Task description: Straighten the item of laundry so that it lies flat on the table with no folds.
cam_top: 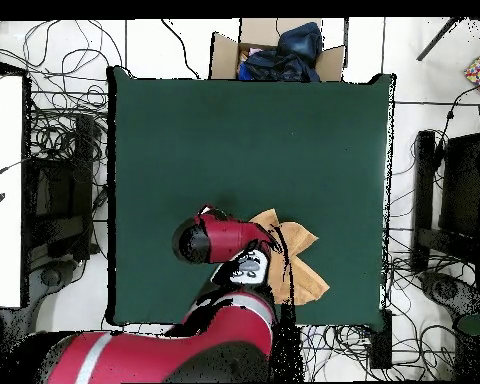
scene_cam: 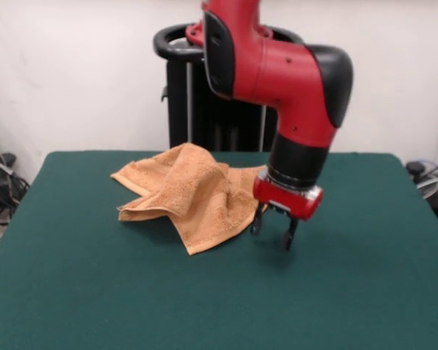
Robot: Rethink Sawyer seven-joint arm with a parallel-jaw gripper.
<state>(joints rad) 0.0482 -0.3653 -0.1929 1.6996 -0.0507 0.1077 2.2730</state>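
In the front view the towel (scene_cam: 193,193) lies on the far half of the table (scene_cam: 219,292), with the gripper (scene_cam: 272,228) just right of it, above the table.

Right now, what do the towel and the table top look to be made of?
The towel looks like orange-tan terry cloth: its surface is nubby and matte, and it slumps in soft folds. The table seems covered in dark green felt-like fabric, flat, even and without shine, though the weave cannot be made out. The claw beside the towel looks like hard black plastic or metal.
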